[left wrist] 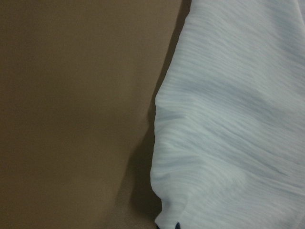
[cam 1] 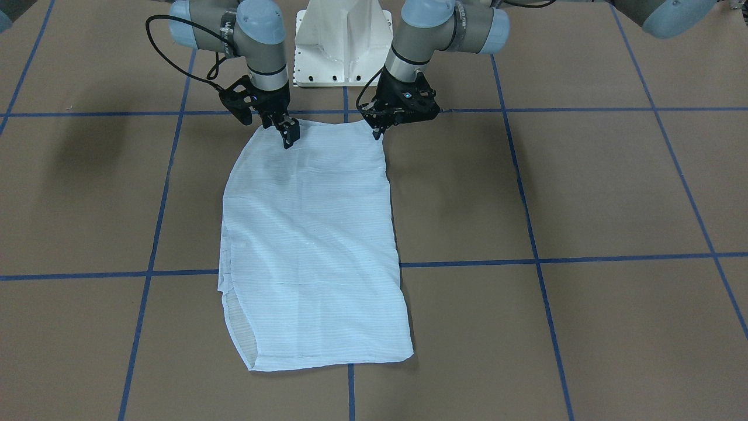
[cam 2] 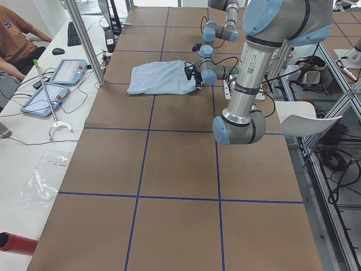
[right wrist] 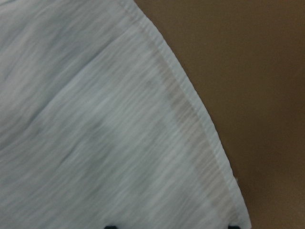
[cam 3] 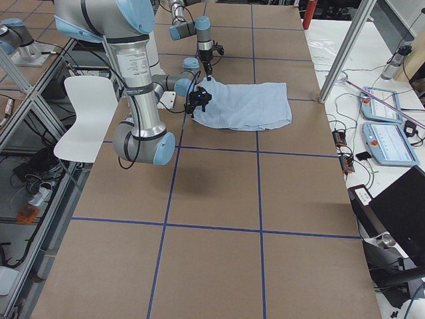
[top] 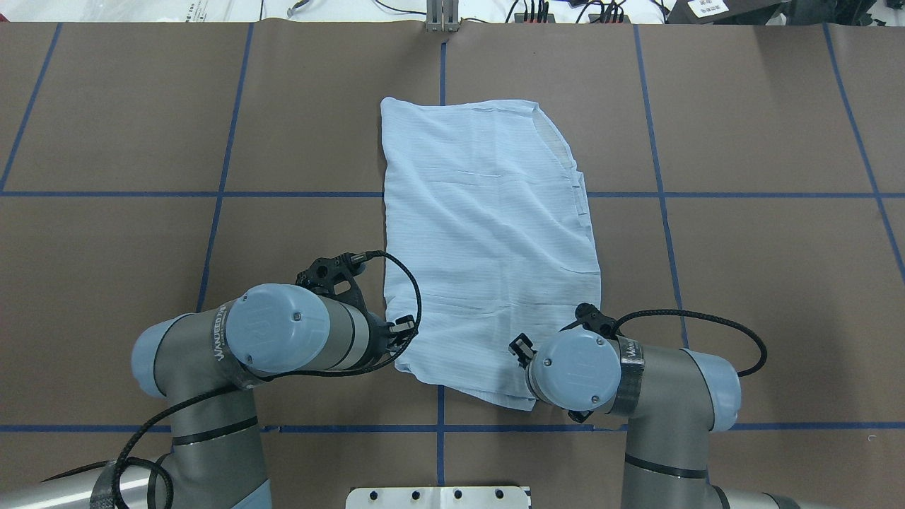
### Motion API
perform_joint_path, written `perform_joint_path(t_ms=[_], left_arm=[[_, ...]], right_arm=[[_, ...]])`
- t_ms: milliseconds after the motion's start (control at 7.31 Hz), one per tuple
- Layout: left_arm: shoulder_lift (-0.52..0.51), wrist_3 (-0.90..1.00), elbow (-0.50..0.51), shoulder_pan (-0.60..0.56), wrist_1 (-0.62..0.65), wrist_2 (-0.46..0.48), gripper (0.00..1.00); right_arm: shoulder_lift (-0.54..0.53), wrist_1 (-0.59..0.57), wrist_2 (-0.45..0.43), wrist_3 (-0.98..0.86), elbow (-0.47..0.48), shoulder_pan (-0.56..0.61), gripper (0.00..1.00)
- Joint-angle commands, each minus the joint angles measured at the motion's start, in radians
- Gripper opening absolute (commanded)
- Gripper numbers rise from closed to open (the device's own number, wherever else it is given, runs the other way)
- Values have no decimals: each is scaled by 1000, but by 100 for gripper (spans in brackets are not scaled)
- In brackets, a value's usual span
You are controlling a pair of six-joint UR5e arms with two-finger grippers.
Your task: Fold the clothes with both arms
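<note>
**Fingers (cam 1: 290, 134) at two corners of the shirt (cam 1: 310, 234)**

From the front view, we see the right gripper (cam 1: 287, 133) and left gripper (cam 1: 377, 130) each at a corner of the shirt's robot-side edge. The shirt lies flat on the table (cam 1: 584, 187) but for the raised corner at the left gripper, stretching straight away from the fingers.

From overhead, the wrists hide most of both grippers. The shirt runs forward from between them, already narrowed to a long panel.

In the side views the grippers are too small for us to judge.

The left wrist view shows bulged cloth just ahead of the fingers and bare table beside it. Only one dark tip (left wrist: 177, 225) shows, so we cannot tell whether that gripper is pinching.

In the right wrist view two tips (right wrist: 110, 226) stand well apart with the hem crossing between them, so we read those fingers as spread and not yet gripping.

We judge the shirt thin, light and limp. It will sag and slide between layers, so we would pinch right at the stitched hem corners and catch every layer.
</note>
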Motion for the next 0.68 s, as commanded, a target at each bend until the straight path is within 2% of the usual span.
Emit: perform_joint_path(t_ms=[0, 274, 410, 547], left_arm=[[0, 0, 0, 0, 0, 0, 0], [0, 0, 2, 0, 0, 0, 0], [0, 0, 6, 0, 0, 0, 0], [0, 0, 6, 0, 0, 0, 0]], right_arm=[[2, -2, 0, 0, 2, -2, 66], [-1, -4, 1, 0, 2, -2, 62], [0, -4, 1, 0, 2, -3, 50], [3, -5, 3, 0, 3, -3, 33]])
